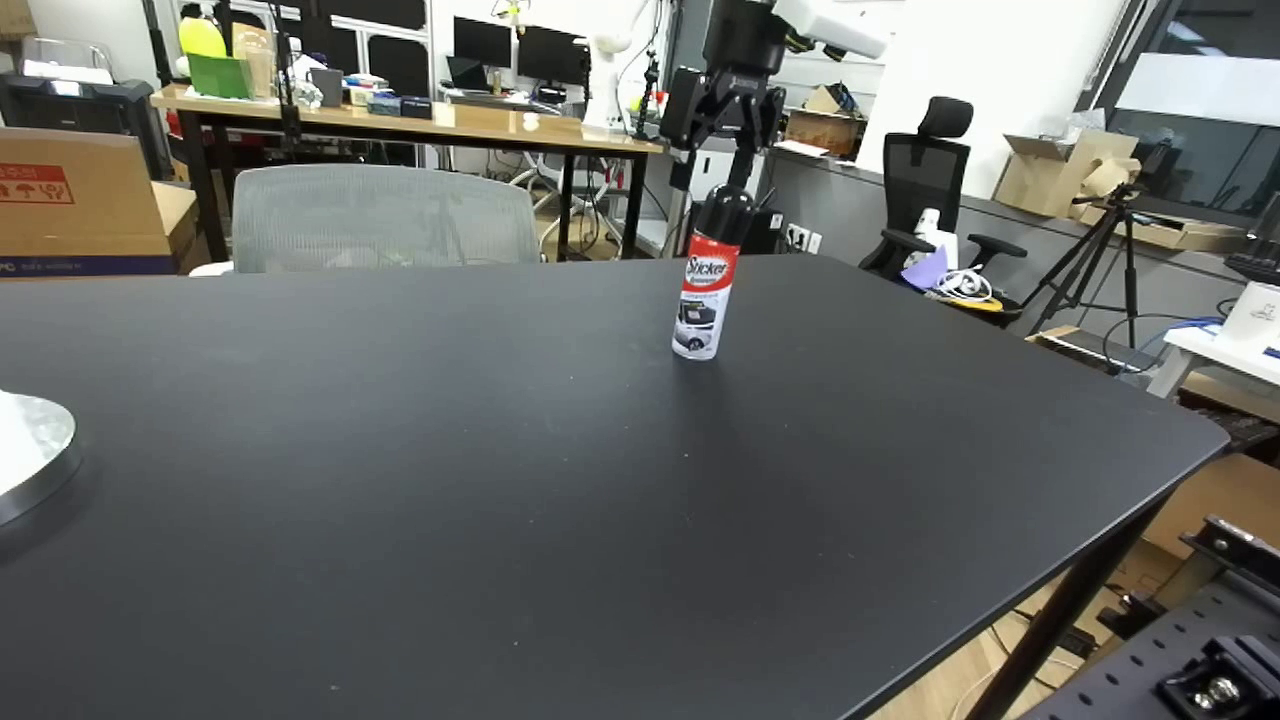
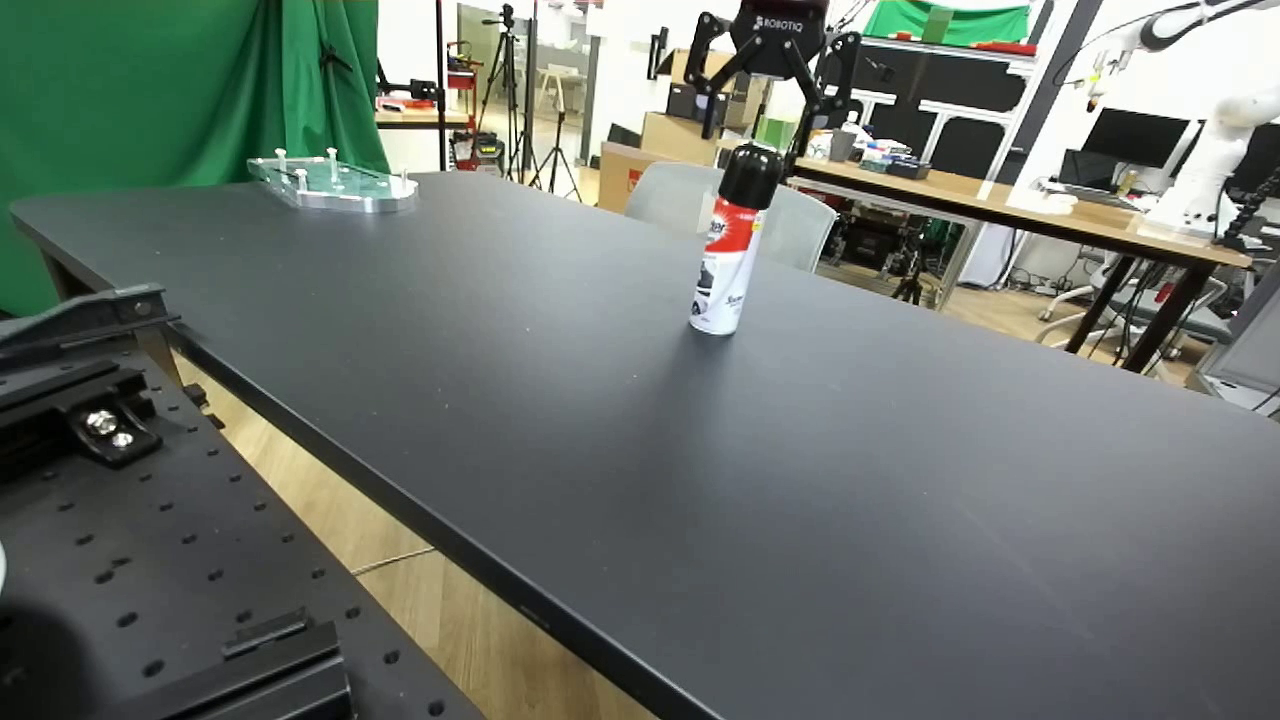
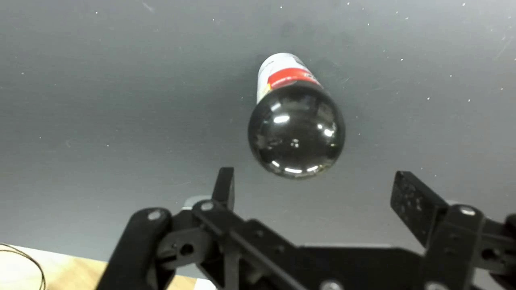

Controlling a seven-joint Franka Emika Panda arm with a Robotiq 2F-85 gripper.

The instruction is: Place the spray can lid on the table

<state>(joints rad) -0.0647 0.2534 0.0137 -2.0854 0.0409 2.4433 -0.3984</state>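
Broad, matte-black, round-cornered table (image 1: 450,470): its flat top, flecked with small pale specks, spreads across both exterior views.
Grey, mesh-backed chair (image 1: 385,220): stands behind the table's far edge in both exterior views, its backrest rising above that edge.
Clear, glass-like, post-studded plate (image 2: 350,200): lies on the table, close to the far left edge in an exterior view.
Black, jointed, two-fingered pincer (image 3: 315,181): hangs above the table, its fingers (image 3: 417,209) spread wide apart and holding nothing.
White, red-banded, cylindrical spray can (image 1: 706,290): stands upright on the table, in from the chair-side edge and, in an exterior view, towards the far right corner; a car is printed on its lower half.
Glossy, black, domed lid (image 3: 297,131): seated on top of the spray can, near the pincer; the wrist view shows a gap between it and each finger. Whether the fingertips reach down to the level of its crown cannot be told.
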